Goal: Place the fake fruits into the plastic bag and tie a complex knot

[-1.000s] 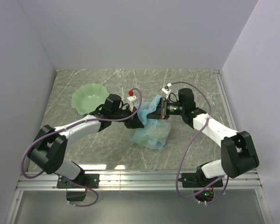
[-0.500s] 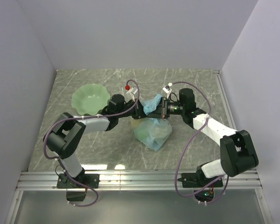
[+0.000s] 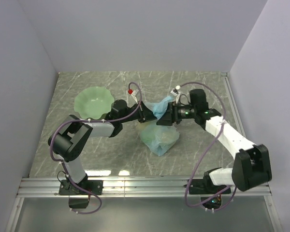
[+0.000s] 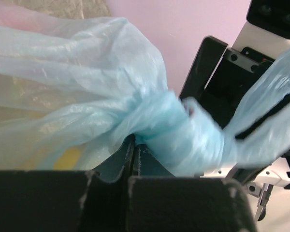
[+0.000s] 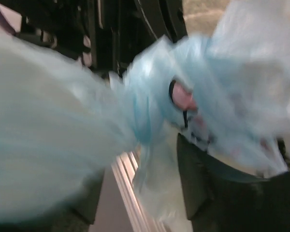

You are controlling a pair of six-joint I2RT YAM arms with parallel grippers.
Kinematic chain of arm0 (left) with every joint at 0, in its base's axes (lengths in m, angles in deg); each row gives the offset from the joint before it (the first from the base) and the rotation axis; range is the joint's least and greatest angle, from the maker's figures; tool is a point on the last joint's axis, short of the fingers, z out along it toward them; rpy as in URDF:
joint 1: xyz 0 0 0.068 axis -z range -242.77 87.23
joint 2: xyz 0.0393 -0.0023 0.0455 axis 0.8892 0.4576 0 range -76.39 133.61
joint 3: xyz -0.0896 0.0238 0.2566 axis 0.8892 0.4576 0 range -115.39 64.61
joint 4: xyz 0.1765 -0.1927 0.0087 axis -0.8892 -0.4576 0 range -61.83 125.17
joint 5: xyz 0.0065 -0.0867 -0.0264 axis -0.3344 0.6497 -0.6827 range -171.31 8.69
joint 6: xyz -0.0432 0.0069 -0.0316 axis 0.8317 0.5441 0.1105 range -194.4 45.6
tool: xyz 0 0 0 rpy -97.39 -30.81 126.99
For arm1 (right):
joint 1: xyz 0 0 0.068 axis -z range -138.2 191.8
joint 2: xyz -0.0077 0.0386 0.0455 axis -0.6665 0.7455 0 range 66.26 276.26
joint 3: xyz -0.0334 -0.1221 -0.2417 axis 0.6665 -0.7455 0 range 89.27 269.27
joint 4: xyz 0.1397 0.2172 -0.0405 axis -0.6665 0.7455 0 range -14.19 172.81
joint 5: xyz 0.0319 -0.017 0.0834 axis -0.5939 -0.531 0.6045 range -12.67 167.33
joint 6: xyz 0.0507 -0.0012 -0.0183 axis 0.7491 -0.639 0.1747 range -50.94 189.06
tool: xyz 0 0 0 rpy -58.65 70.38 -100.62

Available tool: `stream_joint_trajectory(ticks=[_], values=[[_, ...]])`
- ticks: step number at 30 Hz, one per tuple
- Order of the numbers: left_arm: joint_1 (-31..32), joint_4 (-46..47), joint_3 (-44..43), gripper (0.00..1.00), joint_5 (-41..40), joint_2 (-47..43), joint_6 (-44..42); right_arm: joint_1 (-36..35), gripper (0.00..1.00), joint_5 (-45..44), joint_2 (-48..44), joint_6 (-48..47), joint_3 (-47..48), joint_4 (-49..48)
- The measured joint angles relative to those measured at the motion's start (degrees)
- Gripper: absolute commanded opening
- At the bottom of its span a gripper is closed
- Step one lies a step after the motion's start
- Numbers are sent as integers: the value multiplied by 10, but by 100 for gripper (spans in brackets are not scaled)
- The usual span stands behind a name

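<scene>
The light-blue plastic bag (image 3: 158, 137) sits mid-table, bulging, its neck twisted into a rope (image 4: 171, 128) pulled up toward the back. A yellow patch of the fake fruits (image 4: 67, 157) shows through the film; the other fruits are hidden inside. My left gripper (image 3: 146, 116) reaches in from the left. In the left wrist view it (image 4: 134, 142) is shut, with bag film pinched at its tips just under the twist. My right gripper (image 3: 164, 118) comes in from the right and faces the left one. Its fingers (image 5: 198, 183) stand apart in a blurred view, with loose bag film hanging between them.
A pale green wavy-edged dish (image 3: 93, 101) stands at the back left, behind the left arm. White walls close in the grey marbled table (image 3: 87, 154) on three sides. A metal rail (image 3: 145, 186) runs along the near edge between the arm bases.
The right gripper has opened and let go of the bag's neck. The left arm has stretched out toward the bag's top. The bag has drawn up narrower and taller.
</scene>
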Motion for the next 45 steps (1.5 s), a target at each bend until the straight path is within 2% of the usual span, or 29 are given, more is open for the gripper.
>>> stream_joint_trajectory(ticks=[5, 8, 9, 12, 14, 17, 20, 24, 26, 27, 28, 35, 41, 45], values=[[0, 16, 0, 0, 5, 0, 5, 75, 73, -13, -61, -113, 20, 149], [1, 22, 0, 0, 6, 3, 6, 113, 59, -13, -74, -164, 31, 204], [1, 22, 0, 0, 6, 4, 6, 124, 48, -9, -77, -173, 33, 215], [1, 22, 0, 0, 6, 5, 6, 157, 27, 5, -77, -173, 32, 215], [1, 23, 0, 0, 6, 6, 6, 167, 22, 4, -75, -156, 30, 192], [1, 23, 0, 0, 6, 11, 6, 168, 21, -7, -64, -116, 17, 124], [2, 18, 0, 0, 7, 15, 5, 157, 25, -18, -30, -81, 17, 71], [2, 16, 0, 0, 7, 17, 5, 128, 39, -32, 15, -57, 17, 30], [3, 16, 0, 0, 7, 19, 5, 109, 44, -36, 28, -58, 17, 27], [3, 16, 0, 0, 7, 20, 5, 99, 54, -37, 34, -60, 17, 27], [3, 17, 0, 0, 9, 22, 5, 91, 60, -38, 40, -63, 17, 28], [3, 47, -14, 0, 15, 49, 28, 58, 91, -16, 48, -50, -23, 14], [4, 90, -23, 0, 38, 71, 64, 11, 91, -10, 48, 9, -44, -30], [10, 128, -23, 0, 54, 71, 90, 4, 91, 0, 64, 56, -37, -79]])
